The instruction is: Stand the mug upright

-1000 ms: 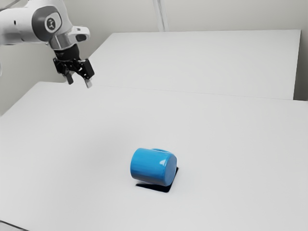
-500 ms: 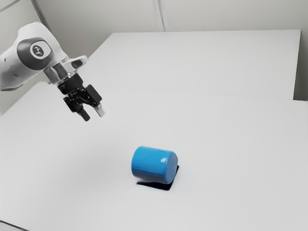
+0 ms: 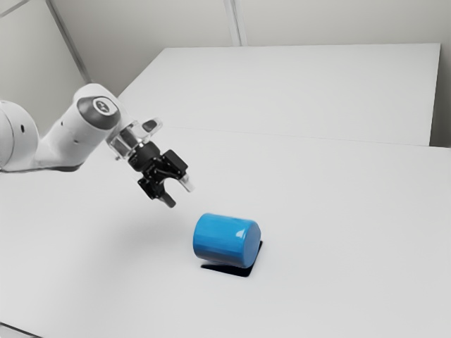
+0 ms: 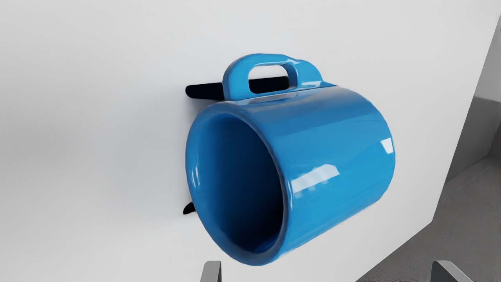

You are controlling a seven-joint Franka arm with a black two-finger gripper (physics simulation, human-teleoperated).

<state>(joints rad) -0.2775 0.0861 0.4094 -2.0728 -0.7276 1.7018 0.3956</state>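
Our gripper [image 3: 180,196] slanting down above the table [image 3: 338,211], spread wide, holding nothing, mug [image 3: 224,240] sideways, inward from table edges.

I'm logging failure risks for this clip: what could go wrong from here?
The blue, glossy cylindrical mug lies on its rounded side, so a nudge might roll it.

Its open rim faces the black two-finger gripper, whose fingers stand apart; a low approach could bump the rim and push the mug away.

The handle juts from its side and might hinder turning it upright.
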